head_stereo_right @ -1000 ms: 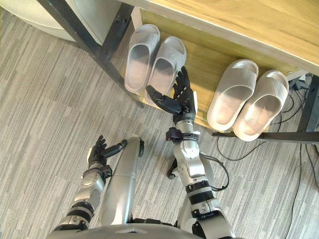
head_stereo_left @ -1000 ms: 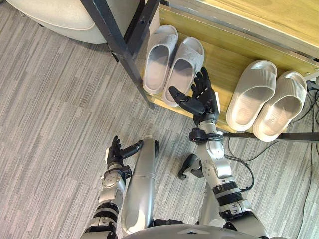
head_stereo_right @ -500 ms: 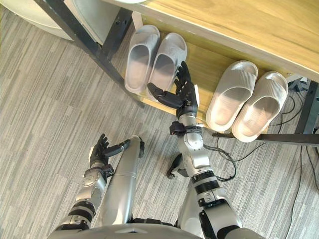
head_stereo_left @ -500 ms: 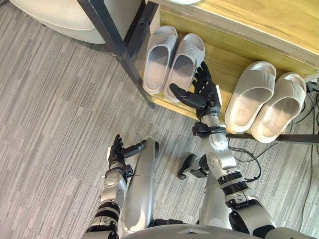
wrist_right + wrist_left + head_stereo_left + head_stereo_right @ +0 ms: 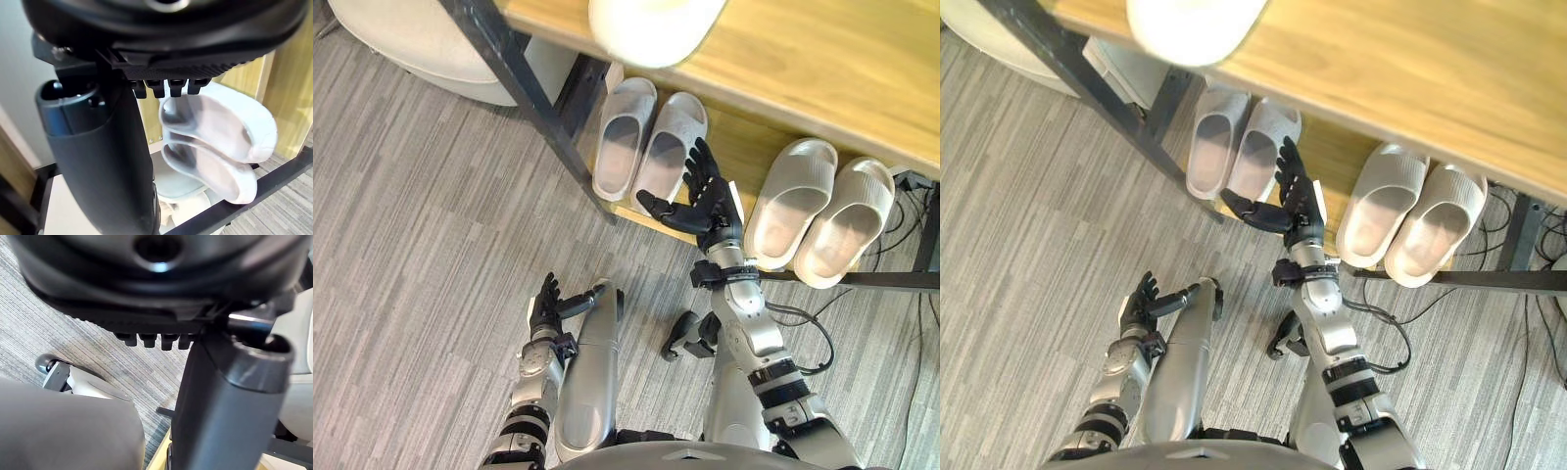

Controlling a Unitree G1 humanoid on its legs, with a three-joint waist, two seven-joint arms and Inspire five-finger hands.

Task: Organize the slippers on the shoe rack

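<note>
The right hand (image 5: 710, 201) hovers empty, fingers spread wide, at the front edge of the shoe rack (image 5: 747, 157); the grey slippers (image 5: 651, 147) lie just beside it at 10 o'clock, the beige slippers (image 5: 818, 215) near at 3 o'clock, long axes running 12 to 6, heels outward; the left hand (image 5: 548, 302), relaxed and empty, hangs well apart at 7 o'clock, so the right looks nearer.

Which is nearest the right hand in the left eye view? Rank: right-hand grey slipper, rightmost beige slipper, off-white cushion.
1. Right-hand grey slipper, just left of the right hand.
2. Rightmost beige slipper, out at the far right.
3. Off-white cushion, far off to the left.
</note>
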